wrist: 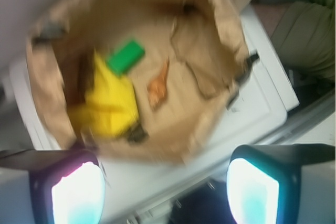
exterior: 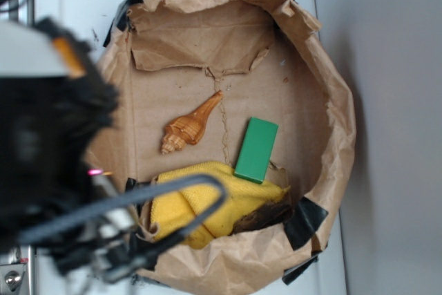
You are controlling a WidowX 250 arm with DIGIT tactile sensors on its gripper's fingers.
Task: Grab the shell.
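The shell [exterior: 192, 126] lies loose on the floor of the brown paper bag [exterior: 338, 122], at ten o'clock from the green block [exterior: 256, 149], above the yellow cloth [exterior: 200, 202]. The fingers [wrist: 79, 192] stand wide apart, empty, well clear of the shell, which lies toward twelve o'clock in the wrist view.

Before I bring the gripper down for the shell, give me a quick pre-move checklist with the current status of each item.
1. Shell visible and uncovered on the cardboard floor: ok.
2. Shell clear of neighbours: ok; the green block and the yellow cloth both lie apart from it.
3. Gripper open and empty: ok; the wrist view shows the two fingers spread with nothing between them.
4. Gripper aligned over the shell: not ok; in the wrist view the shell sits well above the fingers, and the whole paper bag is still in view.
5. Wrist image sharp enough for fine alignment: not ok; blurred.
6. Clearance from the bag's raised rim on descent: cannot tell.
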